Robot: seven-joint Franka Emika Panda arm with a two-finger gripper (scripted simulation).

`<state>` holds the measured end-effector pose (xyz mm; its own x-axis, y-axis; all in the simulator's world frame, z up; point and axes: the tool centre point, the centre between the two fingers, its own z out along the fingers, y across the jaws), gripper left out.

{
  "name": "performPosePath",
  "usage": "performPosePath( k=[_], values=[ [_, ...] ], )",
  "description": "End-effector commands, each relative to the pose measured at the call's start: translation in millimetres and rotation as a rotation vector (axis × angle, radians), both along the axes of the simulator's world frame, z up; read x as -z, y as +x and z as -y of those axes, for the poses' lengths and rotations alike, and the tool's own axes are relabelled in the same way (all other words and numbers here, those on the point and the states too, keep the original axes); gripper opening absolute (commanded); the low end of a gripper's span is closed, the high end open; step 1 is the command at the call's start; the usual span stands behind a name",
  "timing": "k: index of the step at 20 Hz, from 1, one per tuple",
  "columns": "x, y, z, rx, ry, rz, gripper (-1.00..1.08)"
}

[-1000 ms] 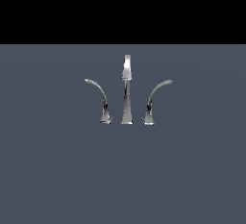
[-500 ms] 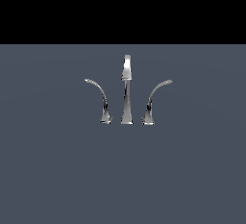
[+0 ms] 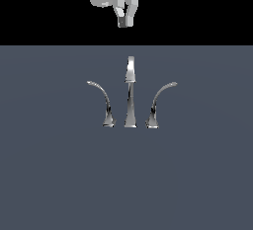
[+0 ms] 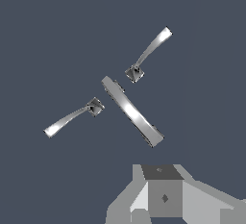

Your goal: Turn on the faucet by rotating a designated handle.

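The gripper [image 3: 126,20] is hanging high above the faucet [image 3: 130,93], its two fingers [image 3: 120,17] drawn close together with only a thin gap showing and nothing between them. It is sitting nearly over the central spout [image 3: 130,81], probably because it is lining up from above before picking a side. From the wrist view the gripper [image 4: 161,196] is looking straight down on the spout [image 4: 132,111] and both levers, all well apart from it.

The designated handle [image 3: 159,103] is standing on its flared base just beside the spout, on the exterior view's right, its arm arcing up and outward, untouched. The mirror lever [image 3: 101,103] is arcing toward the exterior view's left.

Half a second ago only a small tip of the arm was showing at the top edge; now the fingers and the lower part of the hand are in view, having come down. The faucet has not moved.
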<state>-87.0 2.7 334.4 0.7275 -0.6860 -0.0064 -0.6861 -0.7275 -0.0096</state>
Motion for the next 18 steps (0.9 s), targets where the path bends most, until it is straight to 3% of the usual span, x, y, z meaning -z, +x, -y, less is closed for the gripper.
performPosePath(
  k=[1,18],
  values=[
    [13,14,6,0.069,0.0,0.0,-1.0],
    [108,99,81,0.565,-0.008,-0.004,-1.0]
  ],
)
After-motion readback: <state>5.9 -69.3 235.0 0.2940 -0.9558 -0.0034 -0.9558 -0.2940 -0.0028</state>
